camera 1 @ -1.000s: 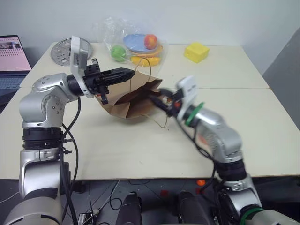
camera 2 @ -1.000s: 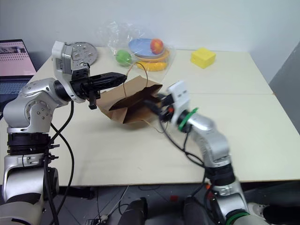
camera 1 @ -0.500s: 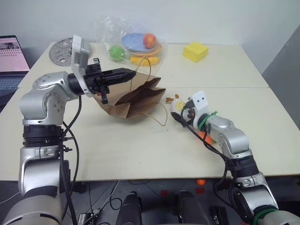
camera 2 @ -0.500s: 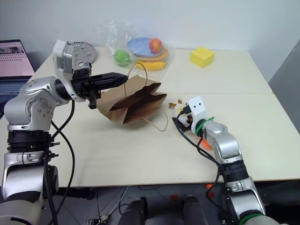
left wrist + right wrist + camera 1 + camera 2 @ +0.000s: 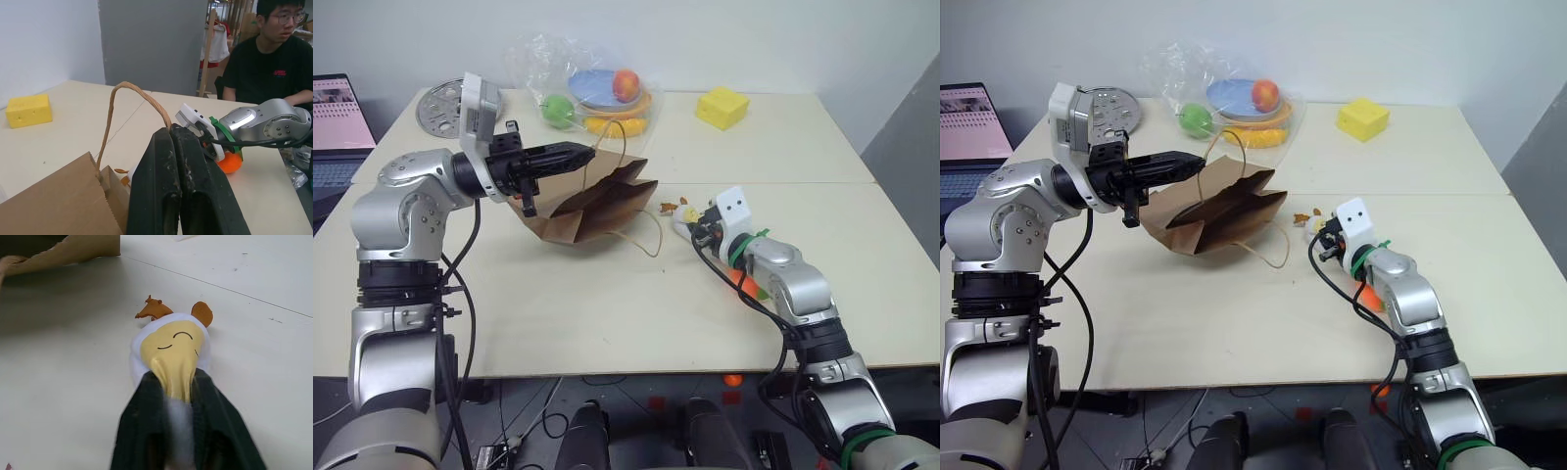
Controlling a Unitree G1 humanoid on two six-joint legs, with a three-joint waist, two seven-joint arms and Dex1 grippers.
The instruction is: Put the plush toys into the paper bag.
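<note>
Right end effector (image 5: 177,396) pinches egg toy (image 5: 172,350) on tabletop (image 5: 607,304); left end effector (image 5: 582,153) clamps paper bag (image 5: 592,201) handle. We lift slowly, aim for bag mouth.

My view: pale tables against a plain wall.
I see two tables (image 5: 607,323) pushed together, a white wall (image 5: 724,39), a laptop (image 5: 333,127) far left.

brown paper bag (image 5: 592,201), white-yellow egg toy (image 5: 172,350)
</note>
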